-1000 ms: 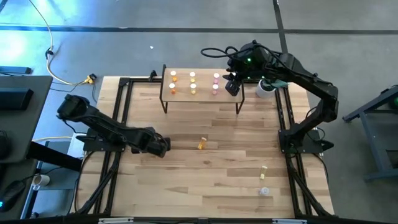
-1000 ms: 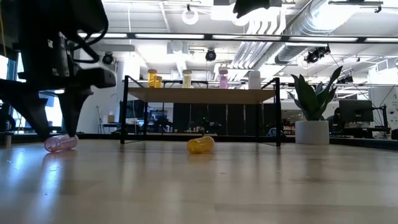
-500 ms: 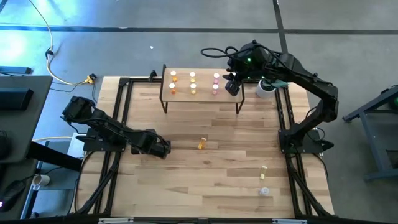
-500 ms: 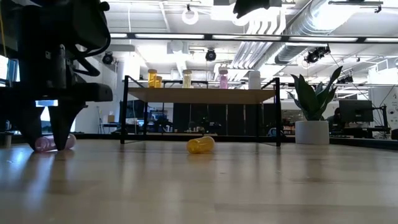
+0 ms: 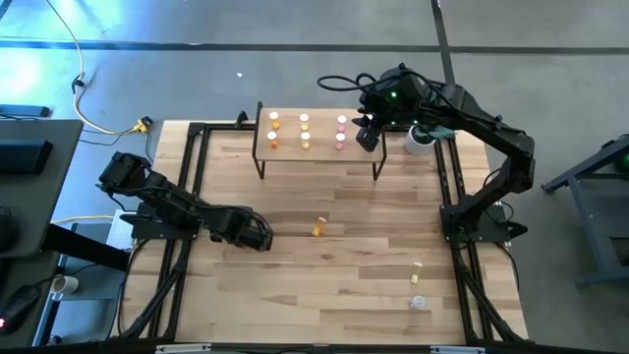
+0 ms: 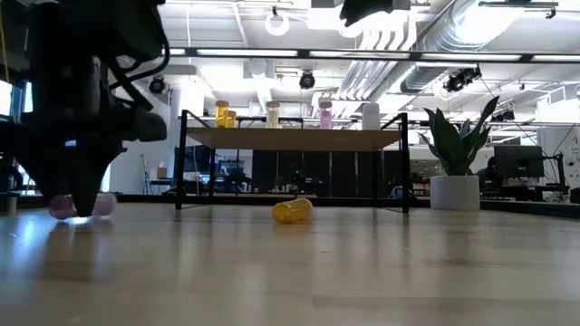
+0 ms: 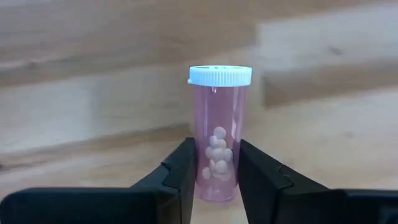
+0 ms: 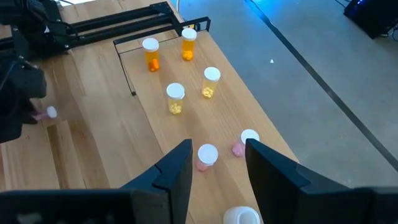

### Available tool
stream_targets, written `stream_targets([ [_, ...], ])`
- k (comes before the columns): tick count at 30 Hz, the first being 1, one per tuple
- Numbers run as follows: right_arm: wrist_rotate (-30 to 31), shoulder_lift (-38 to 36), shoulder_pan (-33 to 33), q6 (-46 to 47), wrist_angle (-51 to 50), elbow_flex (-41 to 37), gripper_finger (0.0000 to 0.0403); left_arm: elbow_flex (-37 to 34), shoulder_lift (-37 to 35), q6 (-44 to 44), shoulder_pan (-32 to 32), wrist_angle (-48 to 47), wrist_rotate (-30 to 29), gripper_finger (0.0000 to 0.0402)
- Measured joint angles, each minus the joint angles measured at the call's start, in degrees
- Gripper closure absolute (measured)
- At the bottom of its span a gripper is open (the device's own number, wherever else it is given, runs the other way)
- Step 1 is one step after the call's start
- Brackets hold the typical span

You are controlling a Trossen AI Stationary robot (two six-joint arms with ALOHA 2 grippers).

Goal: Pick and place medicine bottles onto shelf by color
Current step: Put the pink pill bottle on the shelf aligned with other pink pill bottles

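The shelf (image 5: 318,140) sits at twelve o'clock on the surface, carrying upright white-capped bottles: two orange (image 8: 152,55), two yellow (image 8: 175,98), two pink (image 8: 207,157). A pink bottle (image 7: 219,149) with pale pills lies at nine o'clock, pinched between the left gripper (image 7: 214,177) fingers. An orange bottle (image 5: 318,227) lies on its side at centre. Two more (image 5: 417,268) lie toward four o'clock, the farther one clear (image 5: 418,303).

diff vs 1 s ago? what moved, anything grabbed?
The left gripper slid slightly toward the table's middle and came down over the lying pink bottle; its fingers now flank the bottle, though a firm grip can't be confirmed. Unchanged: the right gripper open above the shelf, the orange bottle mid-table, and the bottles on the shelf.
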Motion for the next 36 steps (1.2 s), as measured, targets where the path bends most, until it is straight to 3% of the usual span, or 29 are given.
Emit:
stream_targets([
  [8, -3.1, 0.0, 0.0, 0.0, 0.0, 0.0, 0.0263, 3.2, 0.0, 10.8, 0.4, 2.3, 0.5, 0.031],
  [17, -9.4, 0.0, 0.0, 0.0, 0.0, 0.0, 0.0263, 9.8, -0.1, 31.0, 5.6, 5.8, -2.3, 0.031],
  [28, -9.4, 0.0, 0.9, 3.0, 0.0, 0.0, 0.0261, 15.9, -0.1, 57.5, 15.1, 23.0, -3.2, 0.031],
  [36, -9.4, 0.0, 2.4, 8.3, 0.2, 0.0, 0.0218, 19.6, -0.1, 72.8, 21.4, 32.0, 1.6, 0.031],
])
